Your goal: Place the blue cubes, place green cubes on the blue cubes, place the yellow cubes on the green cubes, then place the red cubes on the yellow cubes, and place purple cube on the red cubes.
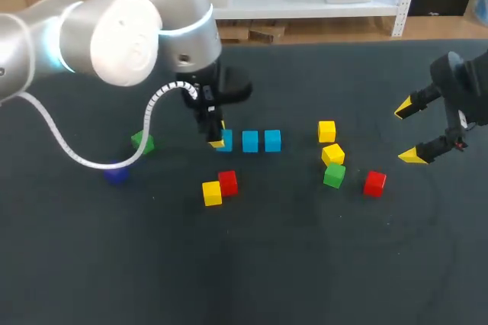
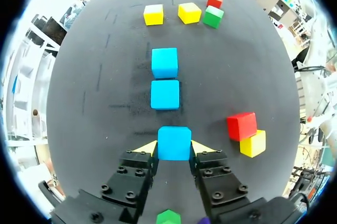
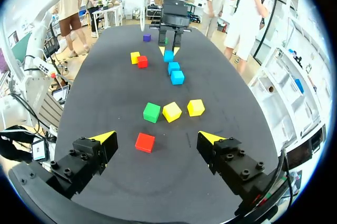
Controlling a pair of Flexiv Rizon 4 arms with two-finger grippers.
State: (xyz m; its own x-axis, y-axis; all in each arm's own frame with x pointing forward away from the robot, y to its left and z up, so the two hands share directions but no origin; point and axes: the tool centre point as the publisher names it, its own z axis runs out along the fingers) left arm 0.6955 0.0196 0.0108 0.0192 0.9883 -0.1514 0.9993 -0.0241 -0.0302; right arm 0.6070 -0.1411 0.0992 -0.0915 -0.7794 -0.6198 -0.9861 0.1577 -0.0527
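Three blue cubes are in a row, two of them on the dark table. My left gripper (image 1: pixel 216 139) is shut on the leftmost blue cube (image 2: pixel 174 143), its yellow tips pressing both sides while the cube is held a little above the table. The other two blue cubes (image 2: pixel 165 94) (image 2: pixel 165 62) lie ahead of it. A red cube (image 1: pixel 228 181) and a yellow cube (image 1: pixel 212 193) touch each other in front of the row. A green cube (image 1: pixel 142 142) and the purple cube (image 1: pixel 116 175) sit to the left. My right gripper (image 1: pixel 408 133) is open above the table at the right, with a red cube (image 3: pixel 145 142) below and between its fingers, untouched.
Right of the row lie two yellow cubes (image 1: pixel 327 130) (image 1: pixel 332 154), a green cube (image 1: pixel 334 175) and the red cube (image 1: pixel 374 182). The left arm's white cable (image 1: pixel 91 159) hangs low over the table near the left green cube.
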